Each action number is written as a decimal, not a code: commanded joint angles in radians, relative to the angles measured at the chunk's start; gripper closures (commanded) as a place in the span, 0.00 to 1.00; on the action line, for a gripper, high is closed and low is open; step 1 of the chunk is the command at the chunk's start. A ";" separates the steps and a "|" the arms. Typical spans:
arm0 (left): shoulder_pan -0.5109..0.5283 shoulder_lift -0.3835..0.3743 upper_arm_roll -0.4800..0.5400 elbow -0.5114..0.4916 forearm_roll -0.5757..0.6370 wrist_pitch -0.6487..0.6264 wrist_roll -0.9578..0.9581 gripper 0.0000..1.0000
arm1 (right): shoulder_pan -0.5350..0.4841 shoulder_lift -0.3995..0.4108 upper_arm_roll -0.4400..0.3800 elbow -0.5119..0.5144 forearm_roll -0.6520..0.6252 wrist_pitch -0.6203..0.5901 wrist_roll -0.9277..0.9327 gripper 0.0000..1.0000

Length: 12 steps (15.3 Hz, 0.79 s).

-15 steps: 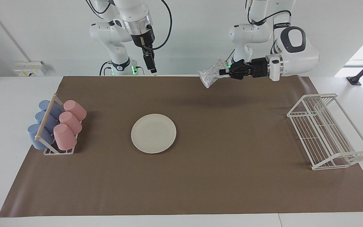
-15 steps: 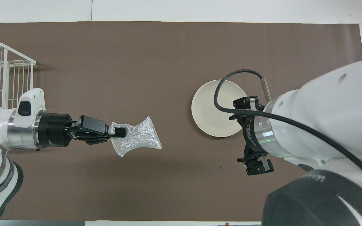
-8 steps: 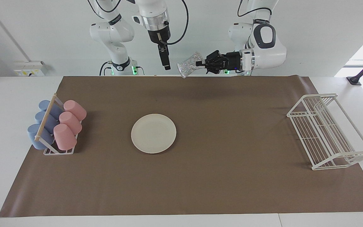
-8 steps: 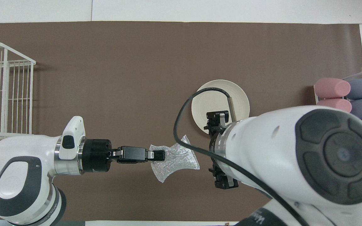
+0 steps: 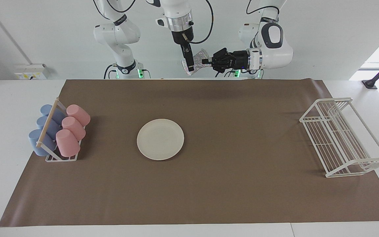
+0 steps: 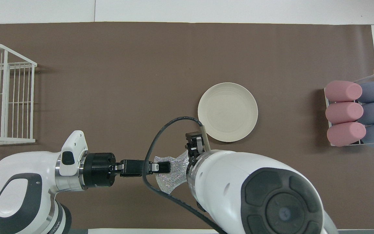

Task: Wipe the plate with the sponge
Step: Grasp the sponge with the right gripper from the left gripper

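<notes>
The cream-white plate (image 5: 160,139) lies flat on the brown mat, also in the overhead view (image 6: 227,111). My left gripper (image 5: 205,61) is shut on one end of the silvery mesh sponge (image 5: 198,59) and holds it level, high in the air over the mat's edge by the robots. The overhead view shows that gripper (image 6: 166,167) and the sponge (image 6: 174,169). My right gripper (image 5: 190,68) points down, its fingers right at the sponge's free end, partly in front of it. I cannot tell whether it touches the sponge. In the overhead view its own arm hides it.
A rack of pink and blue cups (image 5: 59,133) lying on their sides stands at the right arm's end of the mat, also in the overhead view (image 6: 355,113). A white wire rack (image 5: 341,136) stands at the left arm's end, also in the overhead view (image 6: 3,97).
My left gripper carried the sponge up and toward the right arm's end of the table. My right gripper swung toward it and now stands at the sponge. The plate stayed put.
</notes>
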 commanded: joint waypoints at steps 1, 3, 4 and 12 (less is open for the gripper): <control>0.014 -0.026 0.005 -0.030 -0.022 -0.034 0.017 1.00 | 0.011 -0.044 0.003 -0.069 0.029 0.077 -0.006 0.00; 0.018 -0.028 0.005 -0.032 -0.022 -0.040 0.017 1.00 | 0.014 -0.044 0.003 -0.081 0.030 0.131 -0.004 0.00; 0.021 -0.026 0.005 -0.030 -0.022 -0.042 0.015 1.00 | 0.022 -0.044 0.003 -0.084 0.030 0.135 -0.003 0.00; 0.024 -0.026 0.005 -0.030 -0.017 -0.054 0.012 1.00 | 0.022 -0.044 0.002 -0.081 0.029 0.126 -0.093 1.00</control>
